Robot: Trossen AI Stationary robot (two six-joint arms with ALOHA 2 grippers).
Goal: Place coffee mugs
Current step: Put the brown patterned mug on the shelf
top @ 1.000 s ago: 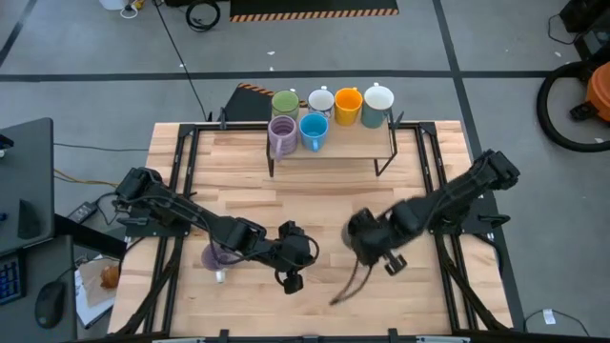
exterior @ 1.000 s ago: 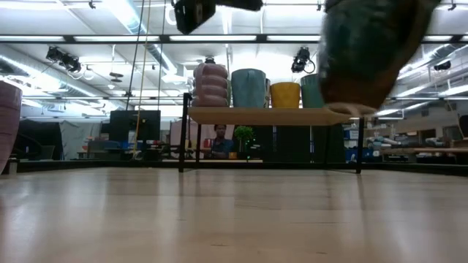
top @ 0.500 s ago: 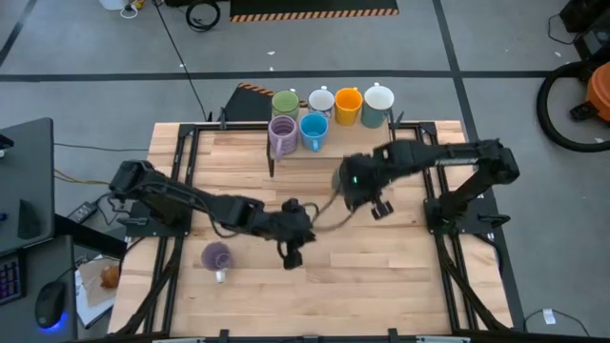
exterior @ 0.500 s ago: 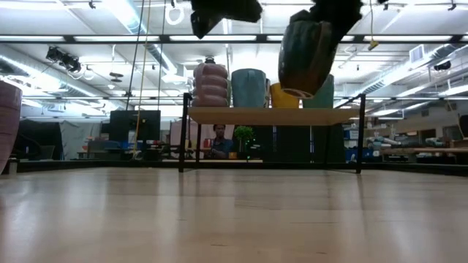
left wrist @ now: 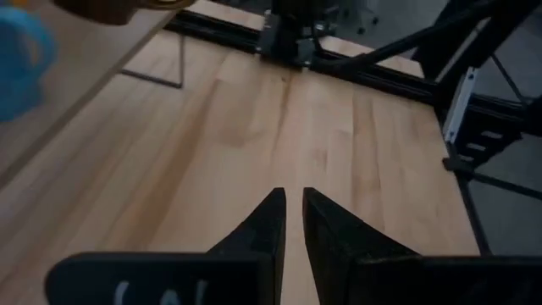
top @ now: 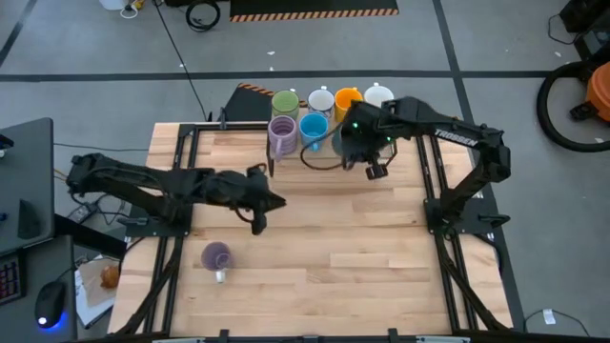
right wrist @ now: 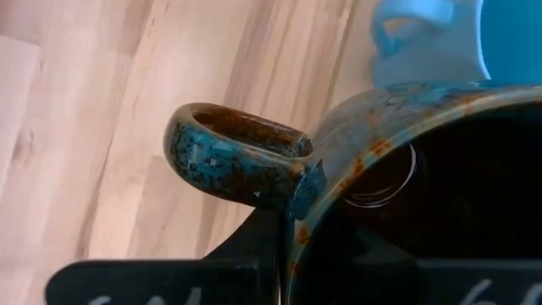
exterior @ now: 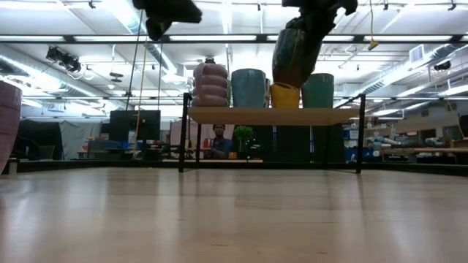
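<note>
Mugs in the high view: eight. Six stand on the shelf (top: pixel 329 152) at 12 o'clock, one hangs over it, one light purple mug (top: pixel 217 255) sits at 8 o'clock.

Low view: dark mug held over the shelf, row of mugs below it.

Right gripper (exterior: pixel 316 6) at the top edge clamps a dark teal and brown mug (exterior: pixel 295 45), tilted, hanging just above the orange mug (exterior: pixel 285 95). On the raised shelf (exterior: pixel 272 115) stand a light purple mug (exterior: pixel 210 85), a blue mug (exterior: pixel 248 88), the orange one and a green mug (exterior: pixel 319 90). Left gripper (exterior: pixel 162 13) hangs at top left. Another purple mug (exterior: pixel 7 124) sits at the tabletop's left edge.
</note>
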